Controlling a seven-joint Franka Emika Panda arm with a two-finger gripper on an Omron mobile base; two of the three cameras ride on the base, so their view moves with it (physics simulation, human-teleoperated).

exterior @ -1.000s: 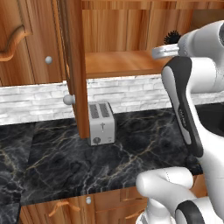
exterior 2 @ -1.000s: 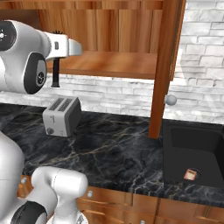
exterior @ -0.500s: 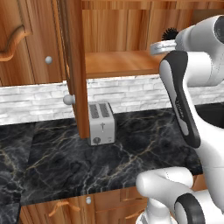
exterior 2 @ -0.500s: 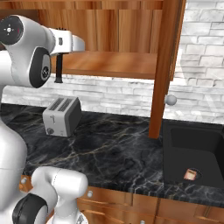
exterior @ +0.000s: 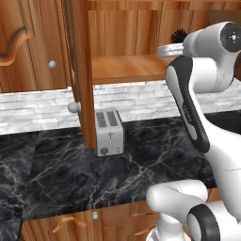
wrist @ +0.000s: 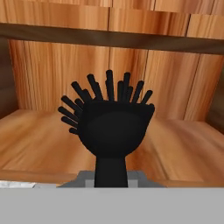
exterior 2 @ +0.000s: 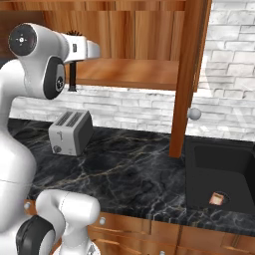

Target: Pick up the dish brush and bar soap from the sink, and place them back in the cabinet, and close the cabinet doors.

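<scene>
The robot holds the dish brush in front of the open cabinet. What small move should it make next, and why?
Probably reach a little forward and lower the dish brush onto the cabinet shelf, then release. The tool is shut on the brush handle, and in the hand view the bristled head hangs just in front of the bare wooden shelf. The bar soap lies in the sink, so it comes afterwards.

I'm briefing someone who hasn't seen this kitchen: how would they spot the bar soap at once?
Start at the black marble counter and follow it right to the black sink sunk into it. The bar soap lies on the basin floor: a small pinkish-red block with a pale edge, the one bright thing against all that black.
</scene>
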